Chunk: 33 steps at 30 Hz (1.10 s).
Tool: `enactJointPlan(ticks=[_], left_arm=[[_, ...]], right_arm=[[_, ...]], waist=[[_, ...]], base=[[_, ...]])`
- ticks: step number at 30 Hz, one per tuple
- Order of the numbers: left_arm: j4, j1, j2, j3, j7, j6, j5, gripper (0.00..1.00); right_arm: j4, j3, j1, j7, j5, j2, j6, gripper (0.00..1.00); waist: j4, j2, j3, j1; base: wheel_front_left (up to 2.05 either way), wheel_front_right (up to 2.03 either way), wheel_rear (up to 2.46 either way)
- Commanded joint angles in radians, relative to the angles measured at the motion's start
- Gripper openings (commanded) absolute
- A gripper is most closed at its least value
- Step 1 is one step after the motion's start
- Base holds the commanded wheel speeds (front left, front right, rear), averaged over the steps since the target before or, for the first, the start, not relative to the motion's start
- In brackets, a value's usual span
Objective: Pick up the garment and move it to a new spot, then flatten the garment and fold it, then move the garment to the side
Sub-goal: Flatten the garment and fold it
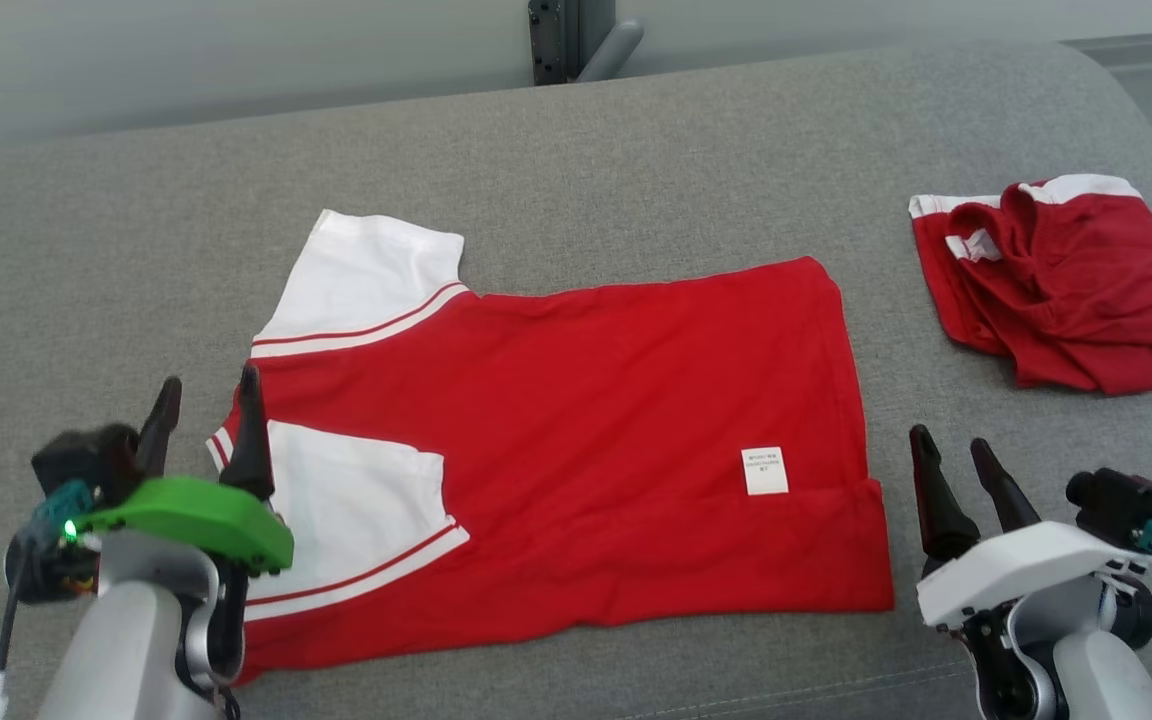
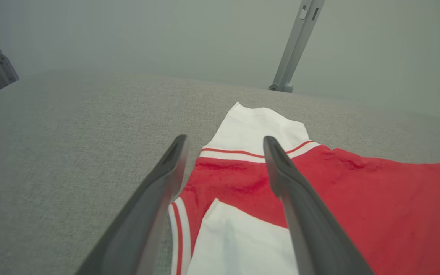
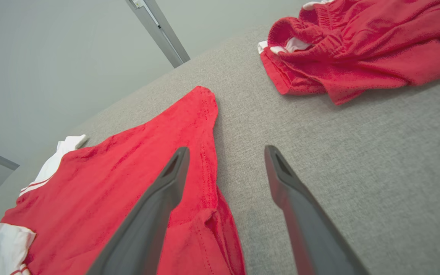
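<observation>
The garment is a red T-shirt with white sleeves, spread on the grey cushion, collar end at the left, hem at the right, near side folded over with a white label showing. My left gripper stands open over the collar edge at the shirt's left end; in the left wrist view the left gripper has nothing between its fingers above the garment. My right gripper is open just right of the hem's near corner. In the right wrist view the right gripper hangs beside the hem of the garment.
A second red and white garment lies crumpled at the far right of the cushion, also the crumpled garment. The grey cushion stretches bare behind the shirt. A grey metal post stands behind its far edge.
</observation>
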Motion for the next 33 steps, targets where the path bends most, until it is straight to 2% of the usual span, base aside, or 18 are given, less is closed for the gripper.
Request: enactJointPlan(ticks=[1, 7, 15, 22, 29, 30, 31, 32, 33], left_arm=[[0.021, -0.066, 0.016, -0.010, 0.017, -0.010, 0.011, 1.00], [0.161, -0.311, 0.048, -0.064, 0.100, -0.047, 0.056, 1.00], [0.378, -0.582, 0.084, -0.094, 0.166, -0.069, 0.101, 1.00], [0.540, -0.705, 0.117, -0.118, 0.207, -0.066, 0.126, 1.00], [0.651, -0.752, 0.132, -0.143, 0.230, -0.082, 0.138, 1.00], [0.664, -0.753, 0.128, -0.148, 0.236, -0.088, 0.137, 0.93], [0.673, -0.757, 0.122, -0.153, 0.236, -0.094, 0.135, 0.56], [0.673, -0.757, 0.122, -0.153, 0.236, -0.094, 0.135, 0.56], [0.680, -0.760, 0.118, -0.156, 0.236, -0.099, 0.134, 0.38]], right_arm=[[-0.018, 0.012, -0.026, 0.013, -0.019, -0.002, 0.000, 1.00], [-0.085, 0.079, -0.108, 0.060, -0.050, -0.022, 0.000, 1.00], [-0.136, 0.182, -0.209, 0.077, -0.031, -0.058, 0.000, 1.00], [-0.131, 0.241, -0.258, 0.056, -0.012, -0.073, 0.000, 1.00], [-0.123, 0.272, -0.288, 0.044, 0.001, -0.093, 0.000, 1.00], [-0.123, 0.273, -0.292, 0.044, 0.001, -0.097, 0.000, 1.00], [-0.121, 0.271, -0.297, 0.046, 0.002, -0.101, 0.000, 1.00], [-0.121, 0.271, -0.297, 0.046, 0.002, -0.101, 0.000, 1.00], [-0.119, 0.269, -0.303, 0.048, 0.001, -0.104, 0.000, 1.00]], waist=[[-0.020, 0.0000, 0.040, 0.0000], [-0.067, 0.0000, 0.135, 0.0000], [-0.143, 0.0000, 0.277, 0.0000], [-0.188, 0.0000, 0.341, 0.0000], [-0.194, 0.0000, 0.339, 0.0000], [-0.192, 0.0000, 0.337, 0.0000], [-0.189, 0.0000, 0.335, 0.0000], [-0.189, 0.0000, 0.335, 0.0000], [-0.186, 0.0000, 0.333, 0.0000]], base=[[0.00, 0.00, 0.00], [0.00, 0.00, 0.00], [0.00, 0.00, 0.00], [0.00, 0.00, 0.00], [0.00, 0.00, 0.00], [0.00, 0.00, 0.00], [0.00, 0.00, 0.00], [0.00, 0.00, 0.00], [0.00, 0.00, 0.00]])
